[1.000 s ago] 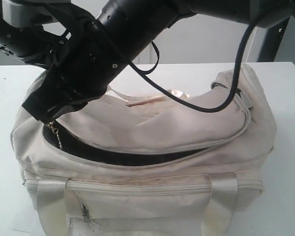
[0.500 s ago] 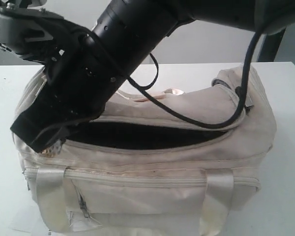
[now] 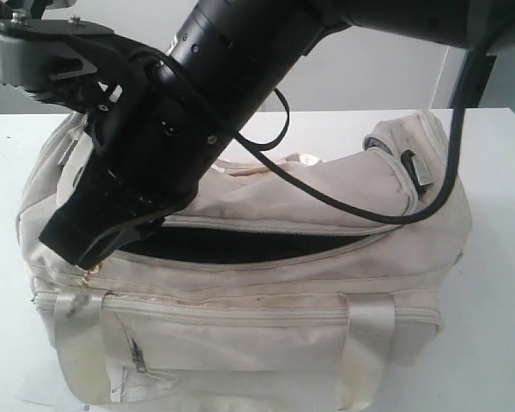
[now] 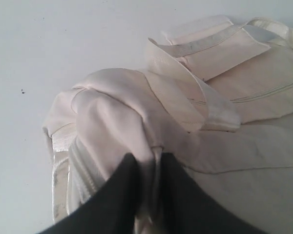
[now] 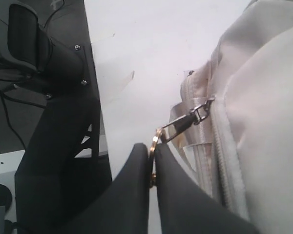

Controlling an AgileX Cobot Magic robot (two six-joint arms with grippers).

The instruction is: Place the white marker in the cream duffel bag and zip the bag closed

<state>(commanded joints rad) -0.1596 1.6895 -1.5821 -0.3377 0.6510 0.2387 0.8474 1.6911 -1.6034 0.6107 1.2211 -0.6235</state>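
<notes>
The cream duffel bag [image 3: 283,292] lies across the white table, its top zipper gap [image 3: 257,247] showing a dark inside. The white marker is not visible in any view. My right gripper [image 3: 90,253] reaches across to the bag's left end. It is shut on the gold ring of the zipper pull [image 5: 155,139], which hangs from a metal clasp [image 5: 190,119]. In the right wrist view that gripper [image 5: 151,153] sits beside the zipper track of the bag [image 5: 263,122]. My left gripper [image 4: 149,163] is shut on a bunched fold of the bag's fabric [image 4: 117,112].
The right arm's grey wrist [image 3: 34,47] hangs over the bag's far left end. A black cable [image 3: 343,202] from the right arm drapes over the flap. A dark post [image 3: 472,77] stands at the back right. A black machine frame [image 5: 53,146] borders the table edge.
The right gripper went down and left with the zipper pull, then slightly back right. The flap dropped and the dark opening grew shorter and narrower. The bag's body shifted slightly left.
</notes>
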